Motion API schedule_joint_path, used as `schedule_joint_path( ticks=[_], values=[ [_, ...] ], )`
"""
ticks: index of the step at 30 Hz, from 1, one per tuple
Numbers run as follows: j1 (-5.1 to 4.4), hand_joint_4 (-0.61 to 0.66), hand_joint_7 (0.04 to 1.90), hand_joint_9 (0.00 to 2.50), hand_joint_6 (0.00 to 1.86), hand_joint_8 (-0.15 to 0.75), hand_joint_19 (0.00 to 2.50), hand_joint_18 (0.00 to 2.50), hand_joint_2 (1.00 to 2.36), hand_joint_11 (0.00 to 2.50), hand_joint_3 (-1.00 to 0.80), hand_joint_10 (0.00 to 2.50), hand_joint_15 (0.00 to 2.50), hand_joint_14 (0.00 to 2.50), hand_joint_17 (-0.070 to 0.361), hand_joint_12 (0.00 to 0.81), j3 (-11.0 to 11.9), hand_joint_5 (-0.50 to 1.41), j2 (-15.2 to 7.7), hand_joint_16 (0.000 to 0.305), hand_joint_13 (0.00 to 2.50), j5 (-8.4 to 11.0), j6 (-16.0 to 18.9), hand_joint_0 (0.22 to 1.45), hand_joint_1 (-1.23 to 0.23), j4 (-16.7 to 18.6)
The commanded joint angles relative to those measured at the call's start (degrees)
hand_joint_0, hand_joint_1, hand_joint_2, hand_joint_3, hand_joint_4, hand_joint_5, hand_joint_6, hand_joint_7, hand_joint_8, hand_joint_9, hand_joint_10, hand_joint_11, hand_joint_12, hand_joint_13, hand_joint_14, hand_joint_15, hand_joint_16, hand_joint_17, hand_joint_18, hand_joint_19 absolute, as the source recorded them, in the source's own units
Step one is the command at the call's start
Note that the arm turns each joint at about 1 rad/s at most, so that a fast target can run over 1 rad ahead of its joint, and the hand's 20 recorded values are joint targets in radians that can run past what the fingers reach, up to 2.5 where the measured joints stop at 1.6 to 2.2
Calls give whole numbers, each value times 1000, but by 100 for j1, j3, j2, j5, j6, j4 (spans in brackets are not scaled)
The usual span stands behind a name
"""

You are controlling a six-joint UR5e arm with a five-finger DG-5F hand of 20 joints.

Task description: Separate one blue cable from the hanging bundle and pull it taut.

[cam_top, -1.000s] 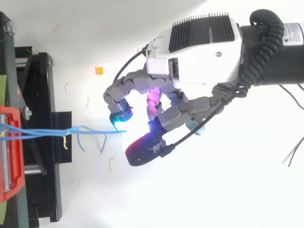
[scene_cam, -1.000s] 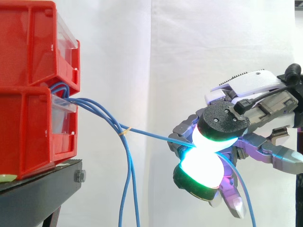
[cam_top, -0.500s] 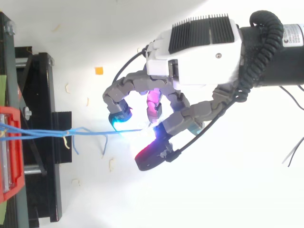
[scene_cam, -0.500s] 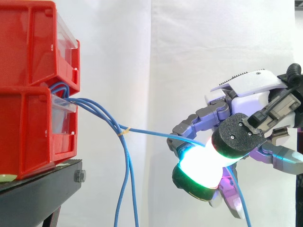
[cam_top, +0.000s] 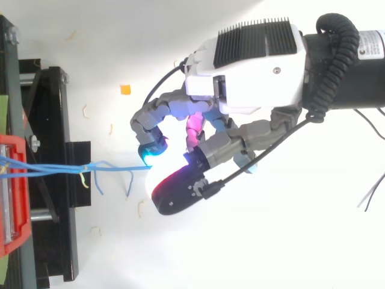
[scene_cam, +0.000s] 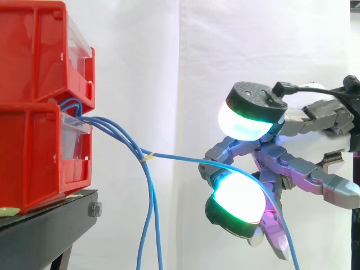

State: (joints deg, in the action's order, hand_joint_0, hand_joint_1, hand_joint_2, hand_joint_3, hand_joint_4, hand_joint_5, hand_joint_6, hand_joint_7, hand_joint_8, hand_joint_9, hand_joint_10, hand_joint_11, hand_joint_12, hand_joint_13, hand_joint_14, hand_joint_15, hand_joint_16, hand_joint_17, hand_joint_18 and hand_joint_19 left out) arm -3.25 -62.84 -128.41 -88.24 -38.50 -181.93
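My hand (scene_cam: 292,169) is apart, its thumb pad (scene_cam: 247,121) standing clear above a glowing fingertip (scene_cam: 239,194). One blue cable (scene_cam: 180,157) lies across that fingertip and droops beyond it. Farther off it joins the hanging bundle (scene_cam: 149,214) beside the red bins (scene_cam: 34,112) at the black stand's (scene_cam: 39,230) edge.
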Motion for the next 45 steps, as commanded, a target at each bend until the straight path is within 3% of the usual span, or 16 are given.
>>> schedule_joint_path(
  ticks=[1, 5, 11, 31, 40, 45],
  values=[
    [-1, -3, 1338, 1945, 501, 35, 545, 599, 1000, 248, -500, 11, 372, 14, 98, 201, 0, 143, 0, 43, 1153, 0, 0, 585, -280, 0],
    [-1, -7, 1335, 1952, 502, 48, 525, 609, 1003, 291, -473, 13, 368, 14, 94, 204, 0, 144, 0, 42, 1153, 0, -9, 704, -556, 0],
    [-1, -46, 1332, 1928, 502, 58, 532, 607, 1015, 312, -296, 13, 371, 14, 94, 210, 0, 146, 0, 42, 1139, 0, 0, 729, -686, 9],
    [-1, -46, 1349, 1898, 503, 80, 538, 624, 1020, 310, -198, 13, 382, 14, 89, 205, 0, 148, 0, 40, 1138, -26, -9, 735, -703, 44],
    [-18, -43, 1343, 1911, 503, 82, 544, 628, 1019, 328, -194, 14, 386, 16, 89, 204, 0, 148, 0, 40, 1152, 0, -466, 734, -695, 35],
    [-18, -39, 1348, 1916, 503, 82, 539, 628, 1020, 329, -193, 14, 395, 15, 90, 205, 0, 147, 0, 40, 1156, -17, -431, 733, -692, 35]
  ],
)
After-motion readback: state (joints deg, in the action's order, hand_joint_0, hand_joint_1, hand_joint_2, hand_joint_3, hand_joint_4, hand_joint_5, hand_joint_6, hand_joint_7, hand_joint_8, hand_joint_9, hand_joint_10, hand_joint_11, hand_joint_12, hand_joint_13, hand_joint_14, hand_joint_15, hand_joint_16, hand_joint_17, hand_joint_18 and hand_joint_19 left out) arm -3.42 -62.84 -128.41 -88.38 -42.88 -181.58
